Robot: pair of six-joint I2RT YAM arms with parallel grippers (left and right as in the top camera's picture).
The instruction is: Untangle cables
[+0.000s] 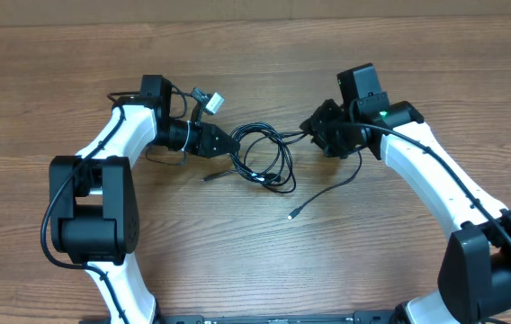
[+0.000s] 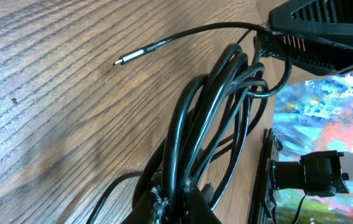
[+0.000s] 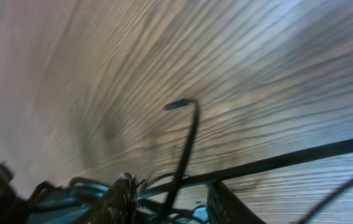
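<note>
The table (image 1: 237,270) is brown wood-grain board that fills the overhead view; in the left wrist view a blurred, many-coloured patch (image 2: 325,118) shows past its edge. The cables (image 1: 263,155), thin black loops, hang above mid-table between the two grippers, one silver-tipped plug (image 1: 293,216) trailing toward the arm bases. The left gripper (image 1: 230,144) has its fingers pressed together on the bundle. The right gripper (image 1: 309,130) sits at the loops' other end; its own view is blurred, so I cannot tell how its fingers stand

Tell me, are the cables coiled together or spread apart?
Coiled together. The cables overlap in loops, and the left wrist view shows several strands bunched as one bundle.
</note>
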